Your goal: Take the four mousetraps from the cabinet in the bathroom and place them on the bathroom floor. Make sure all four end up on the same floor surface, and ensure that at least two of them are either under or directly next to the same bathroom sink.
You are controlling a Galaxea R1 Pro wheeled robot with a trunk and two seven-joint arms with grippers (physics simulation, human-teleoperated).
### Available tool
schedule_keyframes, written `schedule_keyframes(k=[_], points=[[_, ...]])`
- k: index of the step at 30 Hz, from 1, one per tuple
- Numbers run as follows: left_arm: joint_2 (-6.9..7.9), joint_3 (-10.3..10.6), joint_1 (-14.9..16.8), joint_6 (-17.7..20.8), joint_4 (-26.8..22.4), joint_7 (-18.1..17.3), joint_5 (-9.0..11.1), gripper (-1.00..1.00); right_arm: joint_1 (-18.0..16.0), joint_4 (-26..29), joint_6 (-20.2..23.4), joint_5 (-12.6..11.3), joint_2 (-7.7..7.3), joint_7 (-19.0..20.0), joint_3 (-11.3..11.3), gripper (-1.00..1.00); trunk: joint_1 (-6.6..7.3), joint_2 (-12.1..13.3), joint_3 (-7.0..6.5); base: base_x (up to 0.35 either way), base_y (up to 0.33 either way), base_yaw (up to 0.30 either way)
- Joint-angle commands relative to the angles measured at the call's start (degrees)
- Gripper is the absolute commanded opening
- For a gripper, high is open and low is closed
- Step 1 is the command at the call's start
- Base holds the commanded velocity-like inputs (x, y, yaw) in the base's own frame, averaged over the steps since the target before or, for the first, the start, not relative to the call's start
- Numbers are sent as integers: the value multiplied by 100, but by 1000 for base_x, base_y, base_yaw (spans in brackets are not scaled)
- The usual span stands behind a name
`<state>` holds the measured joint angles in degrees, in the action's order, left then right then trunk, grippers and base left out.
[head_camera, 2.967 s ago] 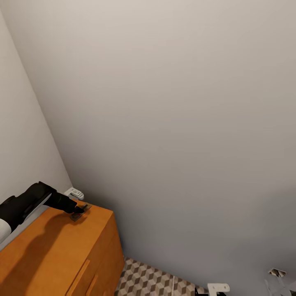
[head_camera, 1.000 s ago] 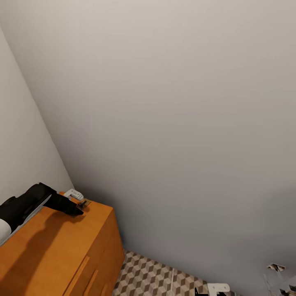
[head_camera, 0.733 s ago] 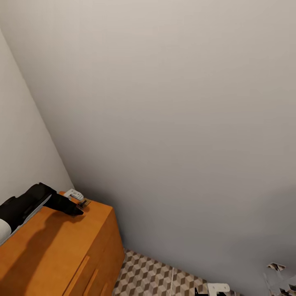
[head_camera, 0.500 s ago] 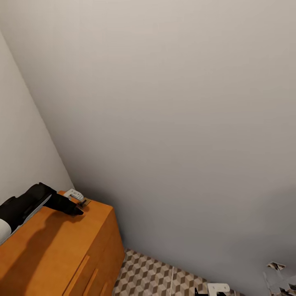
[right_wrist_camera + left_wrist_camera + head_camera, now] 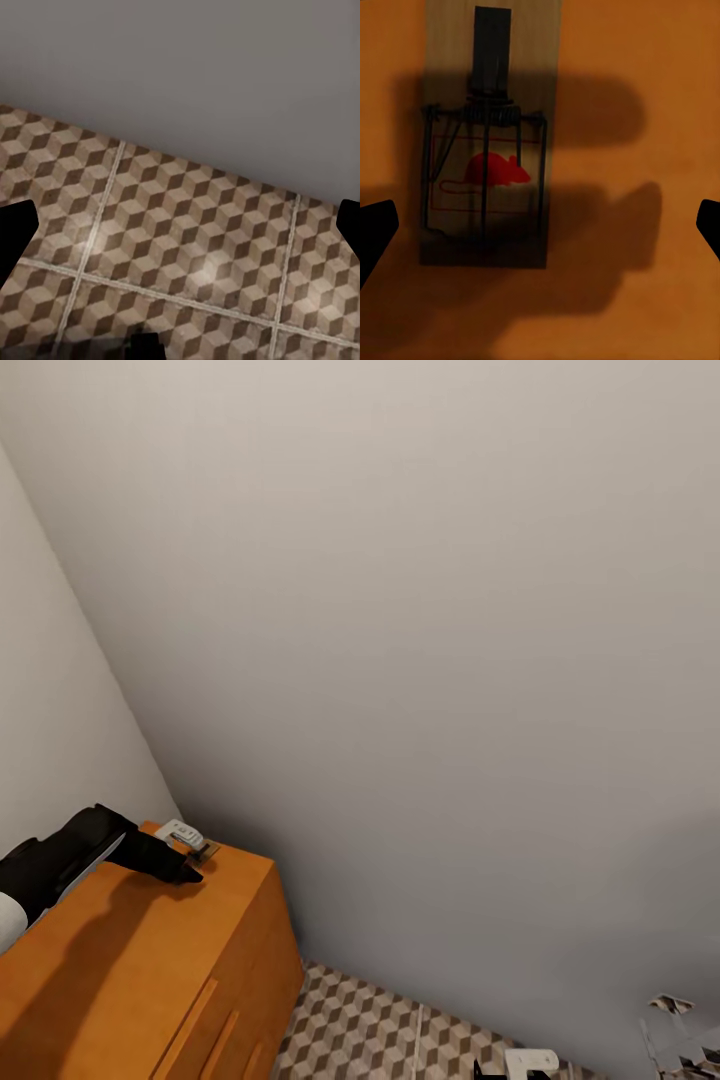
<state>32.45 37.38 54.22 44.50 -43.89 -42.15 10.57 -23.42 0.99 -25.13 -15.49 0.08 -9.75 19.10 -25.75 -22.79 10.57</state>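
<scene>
The orange-brown cabinet (image 5: 130, 970) fills the head view's lower left. My left arm reaches across its top to the far corner by the wall. In the left wrist view a mousetrap (image 5: 484, 150), a tan board with dark wire and a red mouse print, lies flat on the cabinet top (image 5: 645, 75). My left gripper (image 5: 540, 229) hovers over it, open, with both fingertips (image 5: 375, 232) wide of the board. In the head view the mousetrap (image 5: 207, 850) peeks out just beyond the left gripper (image 5: 188, 873). My right gripper (image 5: 180, 225) hangs open over the bathroom floor (image 5: 187, 240), holding nothing.
A small pale flat part of my left wrist shows at the cabinet's back corner against the wall. Plain grey walls meet in that corner. The cube-patterned floor (image 5: 380, 1030) runs to the right of the cabinet. Small unclear objects (image 5: 675, 1010) sit at the lower right.
Since three seconds ago the left gripper tip has drawn back slightly and the mousetrap now shows beyond it. Over the last second the arms are still; the head view drifted a little.
</scene>
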Motion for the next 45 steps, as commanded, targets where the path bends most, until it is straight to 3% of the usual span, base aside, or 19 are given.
schedule_keyframes(k=[1,45], points=[[7,29,10,41,-5,22,59,100,-4,-2,-13,-42,1,-18,50,100,-3,-12,16,0,0,0],[4,33,10,41,10,22,59,100,-5,-2,-14,-43,1,-18,50,100,-3,-12,190,0,0,0]])
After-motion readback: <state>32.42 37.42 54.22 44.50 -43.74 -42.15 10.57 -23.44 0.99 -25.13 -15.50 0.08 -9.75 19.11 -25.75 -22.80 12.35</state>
